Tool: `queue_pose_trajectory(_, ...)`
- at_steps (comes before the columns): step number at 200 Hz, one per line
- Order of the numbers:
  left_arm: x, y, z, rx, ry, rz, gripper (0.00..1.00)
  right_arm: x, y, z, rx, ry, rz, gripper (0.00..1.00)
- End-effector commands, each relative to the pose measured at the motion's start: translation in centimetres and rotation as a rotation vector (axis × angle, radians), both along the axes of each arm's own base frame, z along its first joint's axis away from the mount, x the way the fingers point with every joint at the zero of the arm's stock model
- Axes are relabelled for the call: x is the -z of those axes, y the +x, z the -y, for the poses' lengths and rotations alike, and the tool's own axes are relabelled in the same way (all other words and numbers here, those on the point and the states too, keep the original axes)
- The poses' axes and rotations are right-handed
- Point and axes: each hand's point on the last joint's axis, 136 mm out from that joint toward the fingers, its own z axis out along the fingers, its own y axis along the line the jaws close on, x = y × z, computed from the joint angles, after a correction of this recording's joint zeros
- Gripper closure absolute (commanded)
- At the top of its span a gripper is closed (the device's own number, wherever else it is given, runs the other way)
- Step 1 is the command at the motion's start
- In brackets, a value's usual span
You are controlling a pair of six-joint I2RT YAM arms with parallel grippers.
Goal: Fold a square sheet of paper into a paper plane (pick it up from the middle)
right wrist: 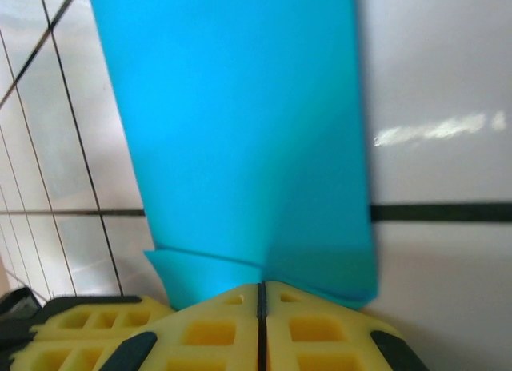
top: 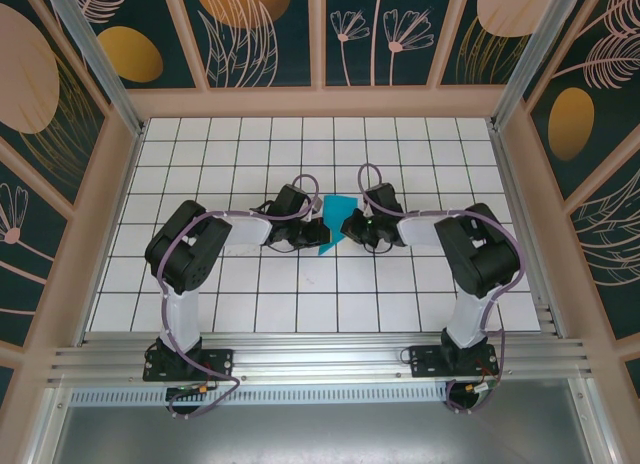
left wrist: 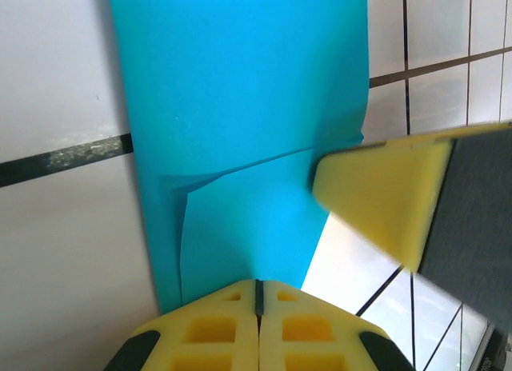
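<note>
You have the folded sheet of paper (top: 340,210) at the middle of the table (top: 300,154).
Your left gripper (left wrist: 258,285) is closed on its teal edge from the left, and your right gripper is shut over the paper from the right, not gripping it; creases show near both grippers.

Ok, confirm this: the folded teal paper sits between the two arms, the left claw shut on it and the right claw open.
Wrong on one point: the right claw is also shut, with nothing gripped, its tips over the folded teal paper in the right wrist view. The left claw is shut on it, as stated.
</note>
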Motion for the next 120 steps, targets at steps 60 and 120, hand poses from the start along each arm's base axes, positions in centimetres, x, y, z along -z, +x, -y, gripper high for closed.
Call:
queue_pose_trajectory(60, 4.0, -1.3, -3.9, -0.048, 0.189, -0.062, 0.92, 1.4, 2.4, 4.3, 0.084, -0.071, -0.005, 0.88)
queue_pose_trajectory(120, 1.6, -1.8, -2.9, -0.034, 0.099, -0.073, 0.89, -4.3, 3.4, 1.4, 0.005, 0.031, 0.118, 0.85)
